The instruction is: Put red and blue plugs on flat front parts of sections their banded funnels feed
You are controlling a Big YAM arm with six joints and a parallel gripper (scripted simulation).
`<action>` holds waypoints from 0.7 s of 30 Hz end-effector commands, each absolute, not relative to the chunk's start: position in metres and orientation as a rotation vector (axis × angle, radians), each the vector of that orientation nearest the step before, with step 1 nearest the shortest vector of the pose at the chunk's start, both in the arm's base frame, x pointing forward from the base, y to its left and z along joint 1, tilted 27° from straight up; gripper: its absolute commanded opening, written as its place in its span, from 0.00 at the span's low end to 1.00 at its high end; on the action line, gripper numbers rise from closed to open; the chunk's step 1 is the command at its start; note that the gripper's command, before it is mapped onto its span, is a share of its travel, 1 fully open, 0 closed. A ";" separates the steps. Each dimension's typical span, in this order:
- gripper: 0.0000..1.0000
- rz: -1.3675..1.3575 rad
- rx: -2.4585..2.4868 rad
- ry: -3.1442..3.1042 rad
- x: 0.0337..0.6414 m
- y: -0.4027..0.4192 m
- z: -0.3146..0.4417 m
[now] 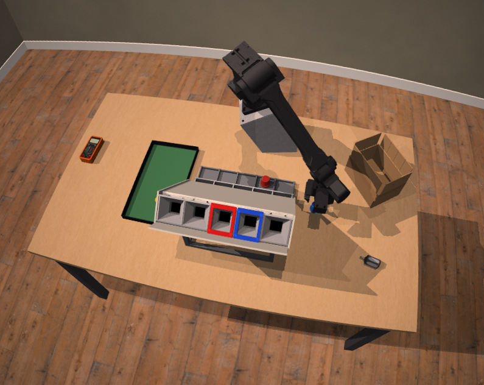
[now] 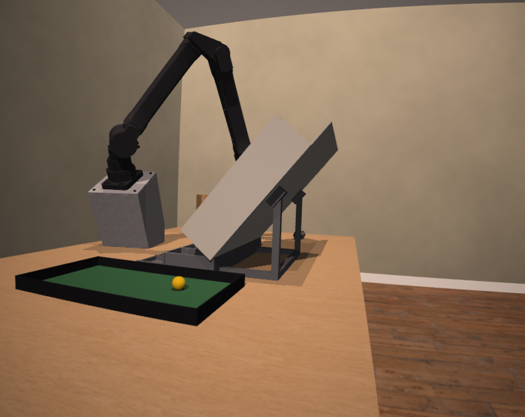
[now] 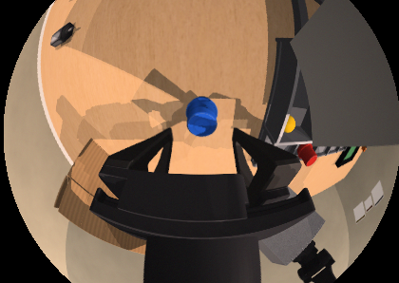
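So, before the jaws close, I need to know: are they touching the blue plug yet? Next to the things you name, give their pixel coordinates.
Apart: the wrist view shows table between the blue plug (image 1: pixel 312 208) (image 3: pixel 201 117) and each of the jaws' tips.

The gripper is hovering between the cover and the carton, with bare wood lying on both sides. Its 2 fingers are leaving a gap wider than the blue plug. Toward the bins, the cover is overhanging and blocking access from above, while the exposed front parts are opening upward, 1 being occupied by the red plug. Past the blue plug, open wood is stretching toward the small motor.
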State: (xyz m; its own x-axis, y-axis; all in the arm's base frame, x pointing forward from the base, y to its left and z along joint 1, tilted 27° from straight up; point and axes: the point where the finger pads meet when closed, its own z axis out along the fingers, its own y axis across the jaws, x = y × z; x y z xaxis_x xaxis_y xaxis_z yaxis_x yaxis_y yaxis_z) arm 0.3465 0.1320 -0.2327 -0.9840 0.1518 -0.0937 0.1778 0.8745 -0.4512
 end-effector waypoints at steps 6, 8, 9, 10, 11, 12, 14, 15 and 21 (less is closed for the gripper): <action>0.63 -0.665 0.255 2.956 0.369 0.147 -0.224; 0.63 -0.668 0.258 2.957 0.369 0.145 -0.227; 0.63 -0.673 0.260 2.960 0.368 0.143 -0.229; 0.63 -0.681 0.263 2.964 0.366 0.141 -0.233; 0.63 -0.691 0.265 2.970 0.364 0.138 -0.237; 0.63 -0.694 0.267 2.971 0.364 0.136 -0.239; 0.63 -0.694 0.267 2.971 0.364 0.136 -0.239; 0.63 -0.686 0.238 2.966 0.363 0.144 -0.238; 0.63 -0.696 0.270 2.971 0.365 0.130 -0.248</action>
State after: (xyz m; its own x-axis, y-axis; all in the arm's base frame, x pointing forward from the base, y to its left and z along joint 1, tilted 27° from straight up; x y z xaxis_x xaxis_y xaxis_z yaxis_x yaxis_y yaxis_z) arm 0.3455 0.1249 -0.2422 -0.9834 0.1572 -0.0909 0.1814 0.8722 -0.4542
